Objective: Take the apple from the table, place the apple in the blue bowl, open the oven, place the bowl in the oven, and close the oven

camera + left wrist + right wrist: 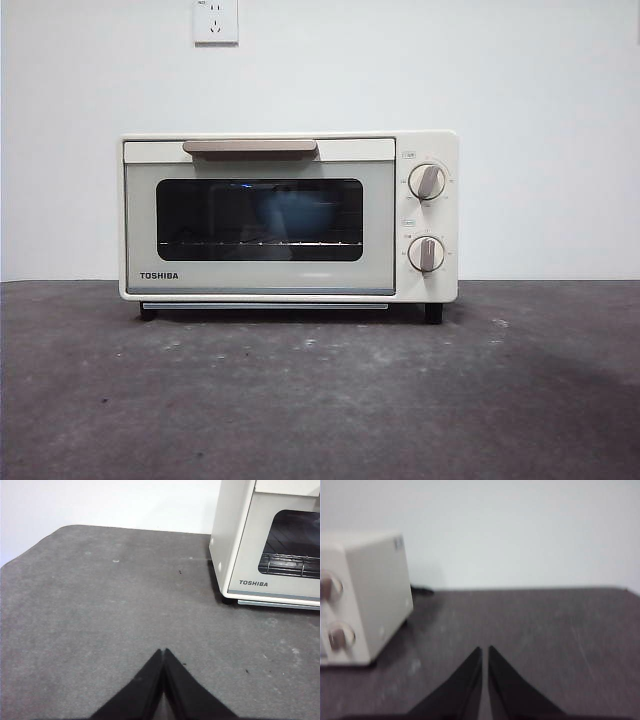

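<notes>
One oven, sitting square on the grey surface against a white wall, door shut. Cream-white casing, TOSHIBA lettering low on the door, dark glass window, one beige bar handle running along the door's top edge. Two knobs stacked on the panel beside the door, both with beige grips. One wire rack showing through the glass; a dim bluish shape is sitting behind the pane above it, too murky to identify. One wall socket above the oven. Two arms back from the oven, one on each side. Left gripper hanging over bare surface, fingers clenched, tips meeting, grasping nothing. Right gripper likewise, fingers drawn together with only a sliver between, empty.
</notes>
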